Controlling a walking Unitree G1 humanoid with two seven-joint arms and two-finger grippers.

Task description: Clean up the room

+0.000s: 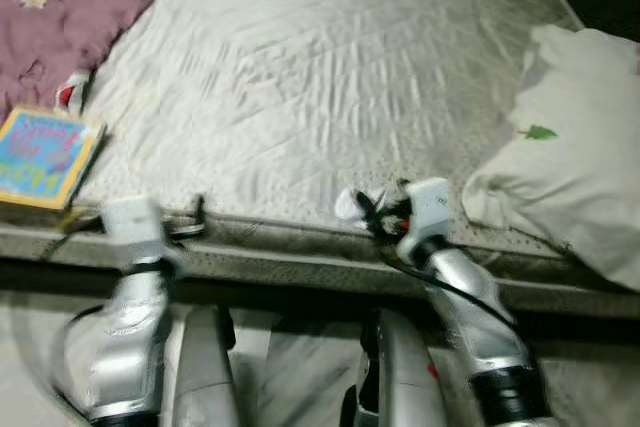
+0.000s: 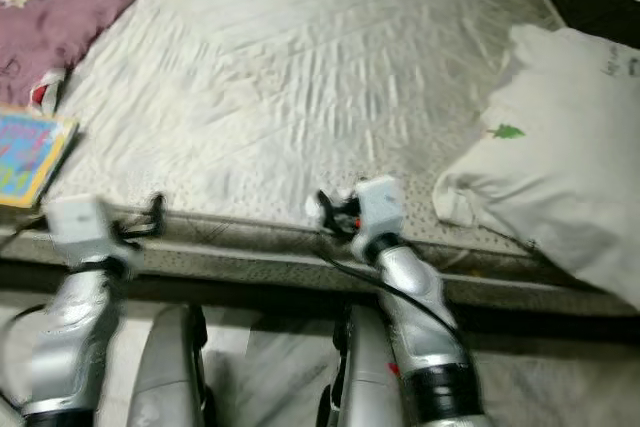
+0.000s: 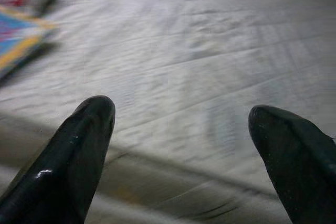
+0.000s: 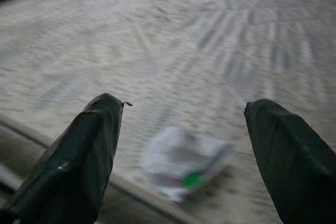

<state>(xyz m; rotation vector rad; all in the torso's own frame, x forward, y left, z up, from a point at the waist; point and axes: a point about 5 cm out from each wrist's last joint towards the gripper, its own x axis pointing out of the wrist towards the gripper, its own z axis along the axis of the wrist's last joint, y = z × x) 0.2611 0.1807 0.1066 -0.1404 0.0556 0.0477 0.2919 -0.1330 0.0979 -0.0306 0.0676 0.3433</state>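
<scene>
Right end effector (image 4: pixel 181 124), fingers spread, near crumpled wrapper (image 4: pixel 185 169) on mattress edge (image 4: pixel 157 203).

Book (image 1: pixel 42 159) on mattress (image 1: pixel 300 77) at left, blanket (image 1: pixel 70 7) behind it, pillow (image 1: pixel 570 157) at right.

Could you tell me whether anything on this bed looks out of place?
Yes: a small crumpled white wrapper lies at the mattress edge, just ahead of the open right hand, and a colourful book lies by the front edge.

quilted cloth mattress (image 1: pixel 330 77), glossy black tool fingers (image 3: pixel 79 145)
</scene>
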